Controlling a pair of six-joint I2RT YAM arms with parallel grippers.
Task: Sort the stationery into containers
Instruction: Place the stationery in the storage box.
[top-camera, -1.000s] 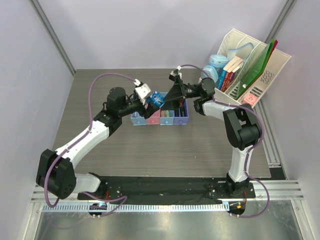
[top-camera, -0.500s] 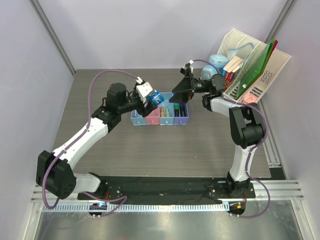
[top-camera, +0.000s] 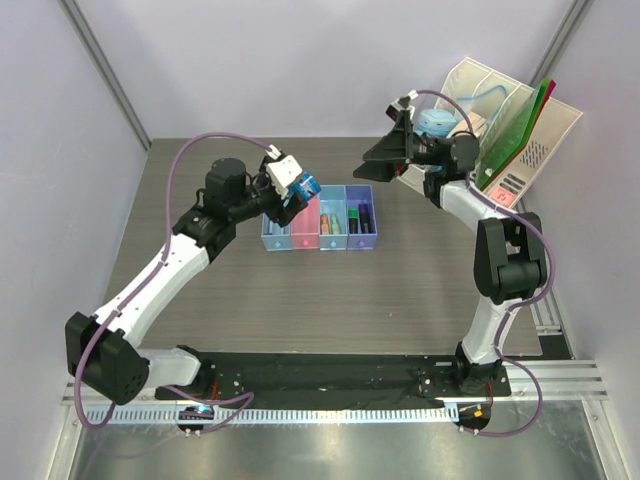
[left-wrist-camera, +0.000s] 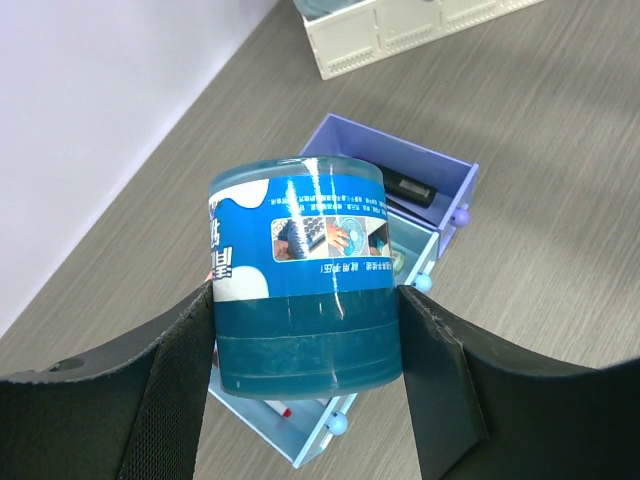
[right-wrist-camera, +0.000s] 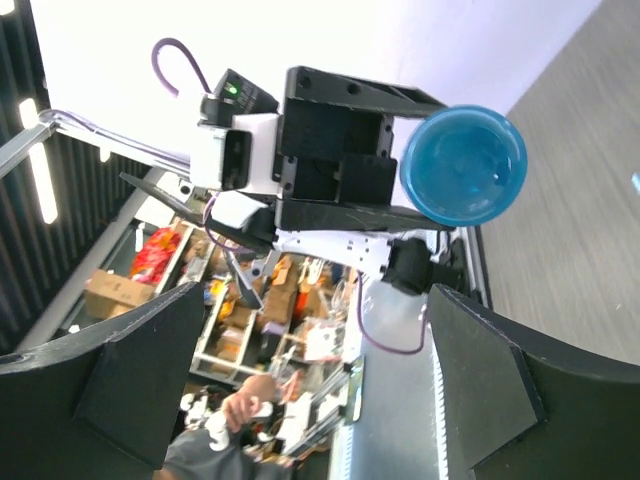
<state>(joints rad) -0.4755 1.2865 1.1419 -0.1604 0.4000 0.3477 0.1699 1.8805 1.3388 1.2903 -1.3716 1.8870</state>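
Overhead view: your left claw (top-camera: 297, 191) is pinching the round blue tub (top-camera: 306, 185), held in the air over the left half of the row of four joined trays (top-camera: 348, 246) on the worktop (top-camera: 200, 290). Highlighters and markers already lie in the trays. Your right claw (top-camera: 384, 151) is raised beside the white file rack (top-camera: 520, 130); its jaws are hard to judge from here. No writing can be read.

Left wrist view: both black fingers (left-wrist-camera: 180, 365) press the tub (left-wrist-camera: 300, 280) on its curved sides. The trays (left-wrist-camera: 455, 185) lie underneath, with a red-capped marker (left-wrist-camera: 281, 408) showing below the tub. The blue label carries white Chinese characters, a small printed picture and fine print too small to read. The likely risk: the round side may slip or twist in the grip. The tub also looks wide beside one compartment, so a release could leave it on a rim or on the markers.

Right wrist view: your right claw (right-wrist-camera: 315, 385) is spread wide and empty. It looks across at the tub's round end (right-wrist-camera: 463, 165) in the left claw. No writing is readable.
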